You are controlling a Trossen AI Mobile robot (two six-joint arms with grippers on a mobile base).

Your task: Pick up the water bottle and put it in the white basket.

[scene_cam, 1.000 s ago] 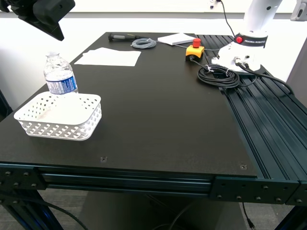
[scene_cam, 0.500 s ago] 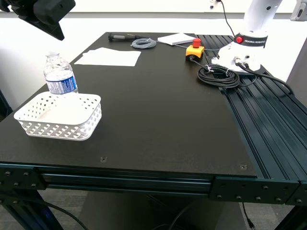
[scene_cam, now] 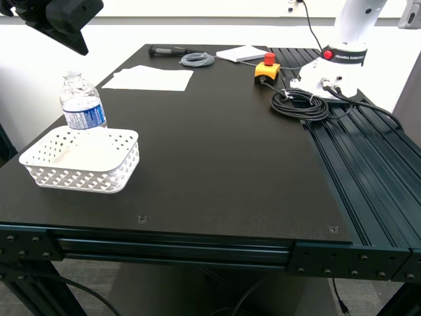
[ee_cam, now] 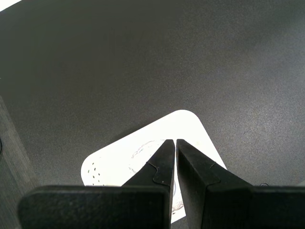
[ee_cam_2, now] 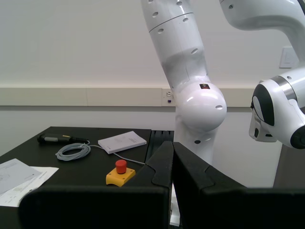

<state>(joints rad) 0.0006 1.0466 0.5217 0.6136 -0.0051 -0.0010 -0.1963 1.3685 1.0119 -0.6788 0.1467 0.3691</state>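
A matte black table (scene_cam: 217,151) fills my view. The small clear ribbed plastic water bottle (scene_cam: 82,105) with its white cap and blue-and-white label stands upright inside the far end of the low white lattice-sided plastic basket (scene_cam: 92,172), so I judge the placing done. My first hand (ee_cam: 172,141) hangs above the basket, jaws nearly together and empty. My second hand (ee_cam_2: 172,143), likewise pinched closed, faces a white robot arm (ee_cam_2: 190,81).
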